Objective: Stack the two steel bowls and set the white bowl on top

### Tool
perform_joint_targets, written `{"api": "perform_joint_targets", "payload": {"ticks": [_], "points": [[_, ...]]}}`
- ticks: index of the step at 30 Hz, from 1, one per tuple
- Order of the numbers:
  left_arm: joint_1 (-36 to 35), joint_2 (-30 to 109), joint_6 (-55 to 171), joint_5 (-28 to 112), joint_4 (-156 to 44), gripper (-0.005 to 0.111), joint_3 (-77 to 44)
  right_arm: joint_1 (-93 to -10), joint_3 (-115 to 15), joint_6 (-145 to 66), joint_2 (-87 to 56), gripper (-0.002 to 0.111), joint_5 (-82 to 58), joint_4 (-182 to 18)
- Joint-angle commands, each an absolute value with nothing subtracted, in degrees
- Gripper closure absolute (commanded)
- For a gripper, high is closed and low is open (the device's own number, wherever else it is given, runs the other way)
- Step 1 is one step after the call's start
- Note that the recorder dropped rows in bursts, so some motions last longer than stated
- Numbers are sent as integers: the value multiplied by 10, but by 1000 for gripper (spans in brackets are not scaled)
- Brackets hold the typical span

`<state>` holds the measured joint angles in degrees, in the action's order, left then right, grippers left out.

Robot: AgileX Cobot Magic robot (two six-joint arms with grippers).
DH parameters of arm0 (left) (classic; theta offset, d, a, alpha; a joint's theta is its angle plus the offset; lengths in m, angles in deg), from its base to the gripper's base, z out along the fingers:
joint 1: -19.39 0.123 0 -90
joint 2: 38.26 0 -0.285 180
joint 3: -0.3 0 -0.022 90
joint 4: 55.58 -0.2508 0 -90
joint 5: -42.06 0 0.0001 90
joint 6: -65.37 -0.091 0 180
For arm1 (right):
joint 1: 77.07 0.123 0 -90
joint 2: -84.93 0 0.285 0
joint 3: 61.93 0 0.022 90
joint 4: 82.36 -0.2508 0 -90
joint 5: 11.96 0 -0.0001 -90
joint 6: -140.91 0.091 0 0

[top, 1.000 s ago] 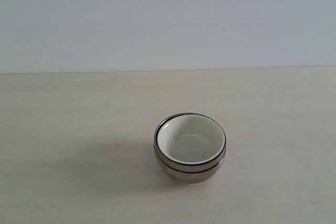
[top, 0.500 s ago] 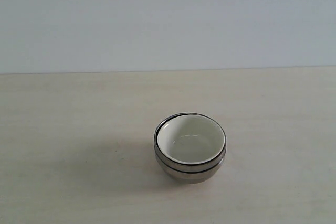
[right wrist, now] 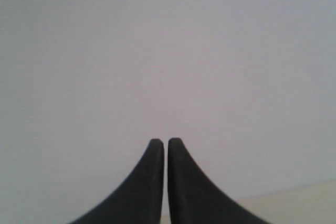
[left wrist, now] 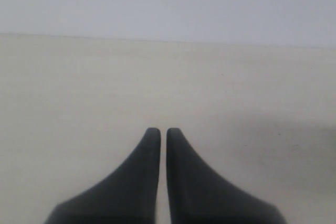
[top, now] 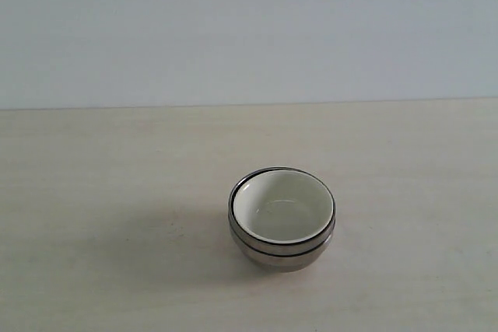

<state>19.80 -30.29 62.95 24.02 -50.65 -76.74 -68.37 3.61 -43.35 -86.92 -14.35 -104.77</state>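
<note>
In the exterior view the two steel bowls (top: 282,249) stand nested one inside the other on the pale table, a little right of the middle. The white bowl (top: 283,206) sits inside the upper steel bowl, upright. No arm or gripper shows in that view. In the left wrist view my left gripper (left wrist: 163,130) is shut with nothing between its dark fingers, above bare table. In the right wrist view my right gripper (right wrist: 166,141) is shut and empty, facing the plain wall. Neither wrist view shows the bowls.
The pale wooden table (top: 101,192) stretches across the exterior view, with a plain grey-white wall (top: 249,29) behind it. A strip of table edge (right wrist: 304,203) shows low in the right wrist view.
</note>
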Motion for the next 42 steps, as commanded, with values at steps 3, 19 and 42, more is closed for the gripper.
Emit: {"api": "perform_joint_targets", "payload": {"ticks": [3,19,42], "points": [[195,-305,632,245,-506,103,-769,-685,153,-417,-873,108,-221,-1048],[195,-305,632,245,-506,103,-769,-685,153,-444,-873,108,-123,-1045],[195,-305,632,245,-506,103,-769,-685,153,-318,-873,108,-77,-842]]}}
